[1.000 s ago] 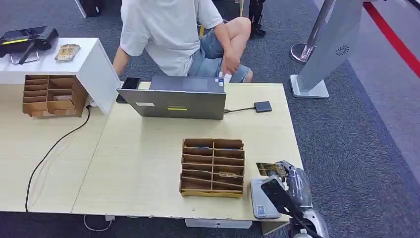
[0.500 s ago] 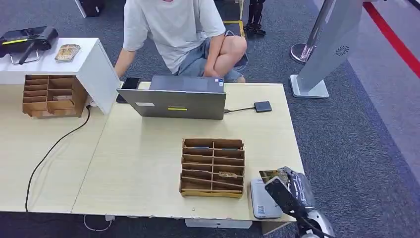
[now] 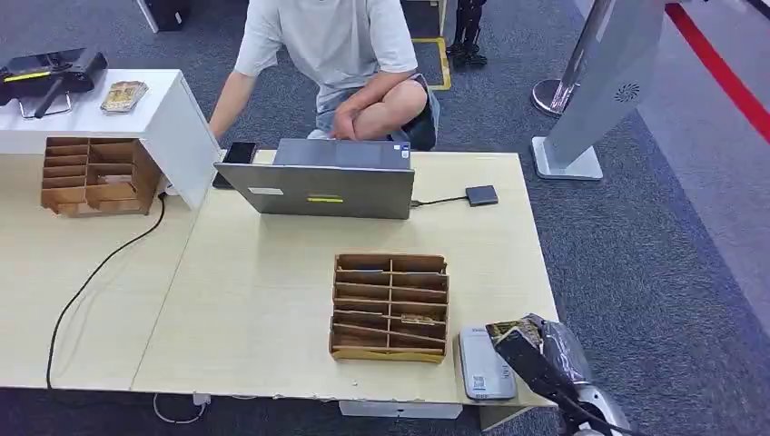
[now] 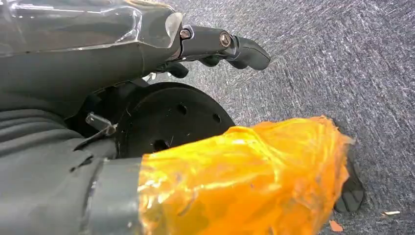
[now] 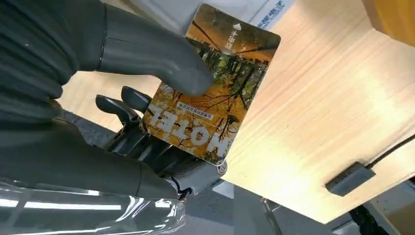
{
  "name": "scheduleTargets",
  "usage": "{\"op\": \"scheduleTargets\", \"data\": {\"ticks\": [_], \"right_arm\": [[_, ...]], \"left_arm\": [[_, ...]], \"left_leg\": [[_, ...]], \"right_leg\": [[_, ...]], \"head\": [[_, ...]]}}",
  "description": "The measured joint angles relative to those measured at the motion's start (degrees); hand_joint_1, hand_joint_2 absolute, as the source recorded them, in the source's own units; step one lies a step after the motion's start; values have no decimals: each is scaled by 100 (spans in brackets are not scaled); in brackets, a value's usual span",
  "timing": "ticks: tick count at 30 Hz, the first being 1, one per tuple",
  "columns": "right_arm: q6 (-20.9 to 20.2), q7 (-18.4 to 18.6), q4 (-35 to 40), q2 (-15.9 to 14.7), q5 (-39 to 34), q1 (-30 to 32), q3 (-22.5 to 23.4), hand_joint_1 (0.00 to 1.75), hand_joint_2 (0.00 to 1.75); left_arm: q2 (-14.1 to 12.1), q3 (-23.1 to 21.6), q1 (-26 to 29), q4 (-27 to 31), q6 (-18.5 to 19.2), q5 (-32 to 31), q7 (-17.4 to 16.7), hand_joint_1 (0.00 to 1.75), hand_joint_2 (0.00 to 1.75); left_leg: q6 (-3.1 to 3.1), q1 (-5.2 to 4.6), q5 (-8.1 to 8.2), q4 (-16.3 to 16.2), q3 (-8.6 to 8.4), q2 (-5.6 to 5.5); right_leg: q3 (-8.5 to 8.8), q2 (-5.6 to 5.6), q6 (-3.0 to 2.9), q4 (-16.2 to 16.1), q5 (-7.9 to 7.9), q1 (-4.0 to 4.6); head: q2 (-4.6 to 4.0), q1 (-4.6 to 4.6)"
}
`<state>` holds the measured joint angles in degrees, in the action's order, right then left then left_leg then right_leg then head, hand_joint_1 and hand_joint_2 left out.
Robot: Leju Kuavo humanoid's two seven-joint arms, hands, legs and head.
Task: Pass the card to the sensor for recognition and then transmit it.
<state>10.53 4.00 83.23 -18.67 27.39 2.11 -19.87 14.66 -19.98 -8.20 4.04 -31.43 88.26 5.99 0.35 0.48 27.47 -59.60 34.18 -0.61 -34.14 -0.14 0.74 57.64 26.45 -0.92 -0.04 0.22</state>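
Note:
My right hand (image 3: pixel 543 352) pinches an autumn-forest card (image 3: pixel 505 328) between thumb and fingers at the table's front right corner. The card is held just to the right of the grey-white card sensor (image 3: pixel 482 363), which lies flat by the front edge. In the right wrist view the thumb presses on the card (image 5: pixel 215 98) from above, the darker fingers (image 5: pixel 128 108) lie under it, and part of the white sensor (image 5: pixel 266 12) lies beyond the card. My left hand (image 4: pixel 230 46) hangs over the carpet with its fingers stretched out and nothing in it.
A cardboard card organizer (image 3: pixel 390 306) stands left of the sensor. Behind it is a grey laptop (image 3: pixel 318 186) with a black adapter (image 3: pixel 481 194) on a cable. A person (image 3: pixel 336 45) sits beyond the table (image 3: pixel 254 291). A second organizer (image 3: pixel 95 174) stands far left.
My right hand has moved the card down and slightly right, toward the table's front edge beside the sensor. The person behind the table has shifted posture.

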Motion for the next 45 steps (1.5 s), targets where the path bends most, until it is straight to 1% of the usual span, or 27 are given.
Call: {"op": "scheduleTargets", "data": {"ticks": [7, 16, 21, 29, 45], "right_arm": [[-68, 67, -2, -151, -68, -2, -37, 175, 175], [-118, 94, -26, -221, -98, -18, -98, 175, 175], [-229, 98, -55, -247, -103, -54, -155, 175, 175], [-402, 15, -57, -310, -190, -98, -289, 175, 175], [-614, -7, -57, -481, -282, -197, -494, 175, 175]], "left_arm": [[-4, 0, -7, -13, 0, 0, -37, 0, 0], [-4, -2, -10, -15, 0, 0, -59, 0, 0], [-2, -2, -21, -44, 0, 2, -72, 0, 0], [-2, -2, -31, -61, 0, 0, -109, 0, 0], [-2, -4, -55, -105, 0, 2, -129, 0, 0]], "left_leg": [[0, 0, 0, 0, -2, 0], [0, 0, 0, 0, -2, 0], [0, 0, 0, 0, -4, 1], [0, 0, 0, 0, -5, 1], [0, 0, 0, 0, -8, 1]], "right_leg": [[1, 0, 0, 0, 0, 0], [3, 0, 0, 0, 0, 0], [3, 0, 0, 0, 0, 0], [4, 0, 0, 0, 0, 0], [7, 0, 0, 0, 0, 0]], "head": [[0, 0], [0, 0], [0, 0], [0, 0], [0, 0]]}}
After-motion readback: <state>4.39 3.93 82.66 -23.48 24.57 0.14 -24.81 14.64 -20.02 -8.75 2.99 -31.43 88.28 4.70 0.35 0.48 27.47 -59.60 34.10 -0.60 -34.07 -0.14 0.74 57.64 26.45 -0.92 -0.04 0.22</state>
